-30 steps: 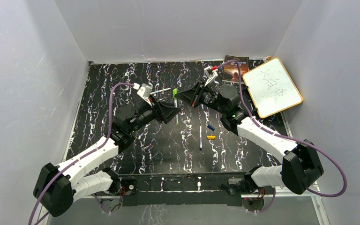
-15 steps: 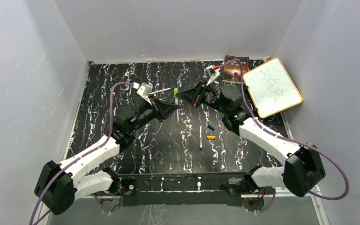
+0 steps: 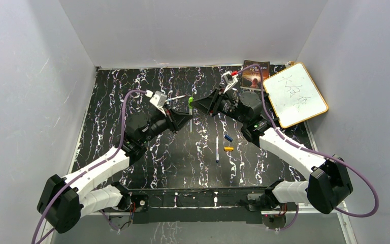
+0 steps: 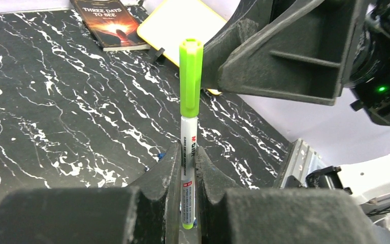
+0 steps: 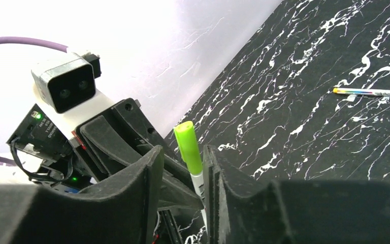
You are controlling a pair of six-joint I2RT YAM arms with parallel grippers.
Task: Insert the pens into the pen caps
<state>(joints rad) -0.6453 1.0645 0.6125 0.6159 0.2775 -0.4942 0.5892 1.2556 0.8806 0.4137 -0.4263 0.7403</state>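
A white pen (image 4: 188, 168) wearing the green cap (image 4: 191, 76) stands upright in my left gripper (image 4: 187, 170), whose jaws are shut on its barrel. From the opposite side my right gripper (image 5: 183, 157) straddles the same green cap (image 5: 188, 147); it is open, with a gap on the left of the cap. From above, both grippers meet over mid-table at the green cap (image 3: 190, 103). A second pen (image 3: 217, 149) lies on the table beside a blue cap (image 3: 228, 138) and an orange cap (image 3: 228, 149). A third pen (image 5: 370, 92) lies farther back.
A whiteboard (image 3: 295, 94) with a yellow frame and a book (image 3: 256, 73) sit at the back right corner. Grey walls close in the black marbled table (image 3: 132, 86) on three sides.
My right gripper's jaws have parted from the green cap. The left gripper has closed on the pen, and both arms have hardly shifted.
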